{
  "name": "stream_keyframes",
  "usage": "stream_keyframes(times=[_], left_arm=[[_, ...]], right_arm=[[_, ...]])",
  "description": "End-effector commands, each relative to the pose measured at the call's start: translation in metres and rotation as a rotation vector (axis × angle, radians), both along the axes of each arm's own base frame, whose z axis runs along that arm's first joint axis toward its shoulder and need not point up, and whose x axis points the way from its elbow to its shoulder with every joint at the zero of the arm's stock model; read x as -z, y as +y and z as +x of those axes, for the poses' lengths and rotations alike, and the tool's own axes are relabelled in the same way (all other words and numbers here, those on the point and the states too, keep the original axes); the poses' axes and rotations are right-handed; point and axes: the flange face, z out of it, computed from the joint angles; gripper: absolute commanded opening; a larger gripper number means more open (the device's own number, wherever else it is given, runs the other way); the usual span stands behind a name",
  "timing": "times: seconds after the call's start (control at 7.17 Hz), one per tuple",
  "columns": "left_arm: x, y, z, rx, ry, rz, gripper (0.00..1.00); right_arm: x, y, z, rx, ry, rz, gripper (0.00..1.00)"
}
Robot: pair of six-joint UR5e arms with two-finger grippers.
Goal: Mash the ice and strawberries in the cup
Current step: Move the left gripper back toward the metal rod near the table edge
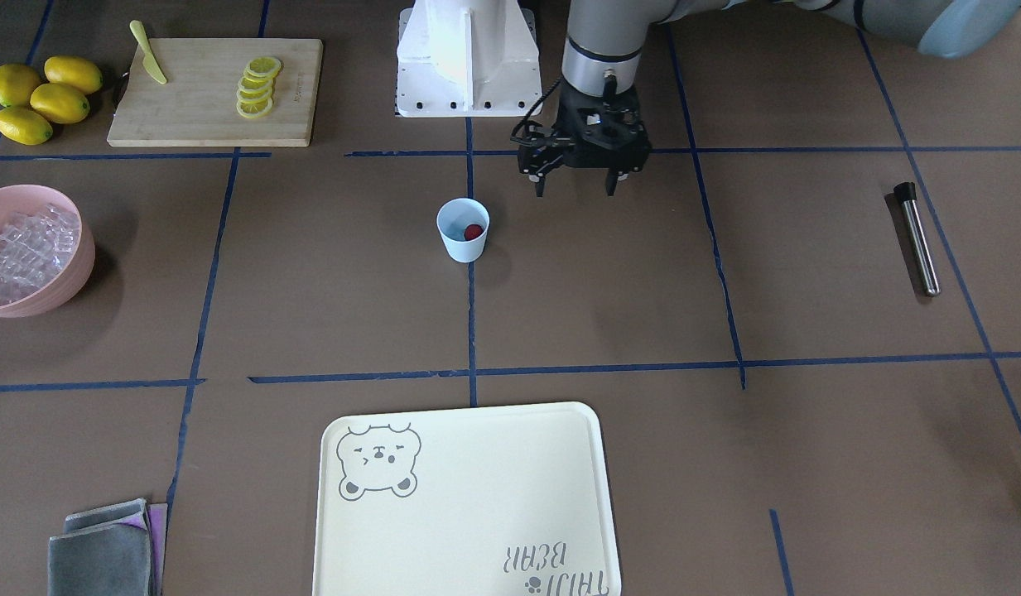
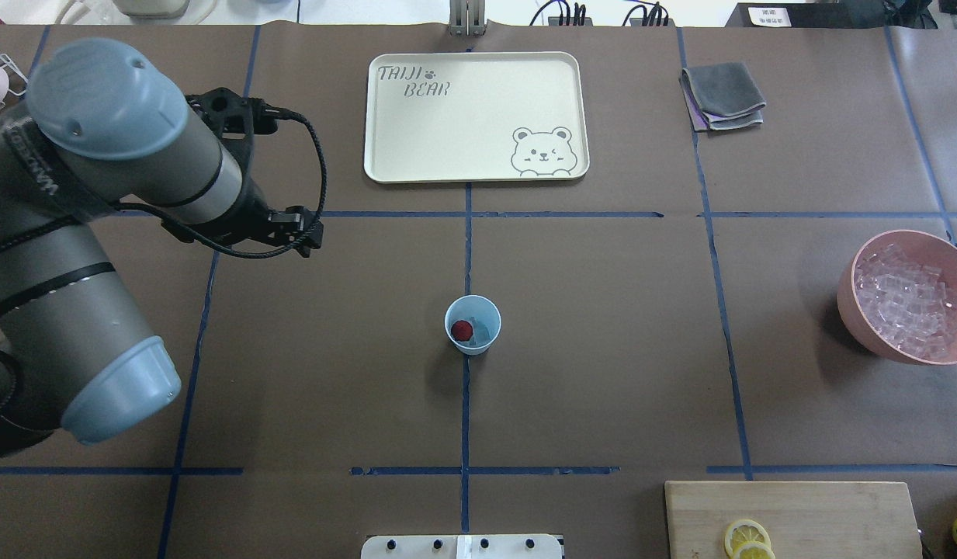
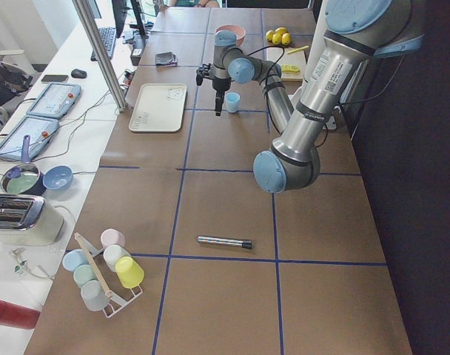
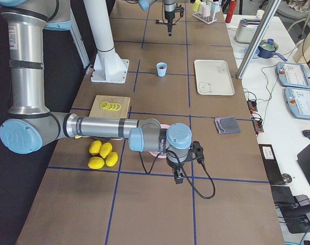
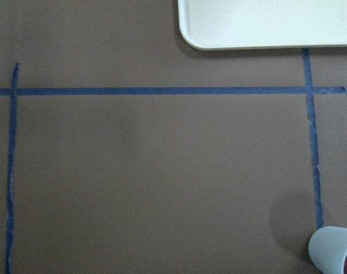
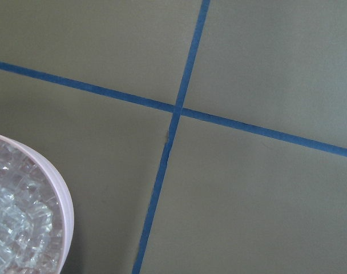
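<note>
1. The slim steel muddling rod with a black tip (image 1: pixel 922 244) lies flat on the brown bench (image 1: pixel 642 290), well apart on the left gripper's outer side. Mashing looks not yet begun, so gripping that rod is probably the next move.
2. The left gripper (image 1: pixel 576 190) hovers empty, jaws wide.
3. Near its right, not touching, stands the small light blue plastic cup (image 1: pixel 462 247), upright, holding a dark red strawberry piece (image 1: pixel 474 233). Whether it also holds ice, I cannot tell.
4. Clear glassy ice cubes (image 1: pixel 21 248) fill the pink bowl (image 1: pixel 63 285) near the right gripper (image 4: pixel 179 178). Its jaws stand wide open.
</note>
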Motion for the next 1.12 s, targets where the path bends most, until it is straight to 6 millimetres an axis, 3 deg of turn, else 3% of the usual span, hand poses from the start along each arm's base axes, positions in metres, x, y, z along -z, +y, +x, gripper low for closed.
stream_keyframes(times=[0.0,0.14,0.56,0.84,0.98], left_arm=[[-0.069,-0.022,-0.067,-0.074,-0.056,0.006,1.00],[-0.103,-0.026,-0.095,-0.098,-0.086,-0.002,1.00],[-0.203,-0.030,-0.209,-0.142,-0.151,-0.020,1.00],[-0.257,-0.019,-0.242,-0.132,-0.114,-0.066,1.00],[-0.304,-0.010,-0.245,-0.131,-0.086,-0.028,1.00]], right_arm=[[0.000,-0.001,-0.002,-0.020,-0.014,-0.005,0.99],[0.003,-0.002,-0.001,-0.049,-0.019,-0.022,0.99],[0.008,-0.003,-0.001,-0.118,-0.023,-0.080,1.00],[0.008,-0.004,-0.001,-0.127,-0.022,-0.073,1.00],[0.008,-0.004,-0.001,-0.126,-0.022,-0.072,1.00]])
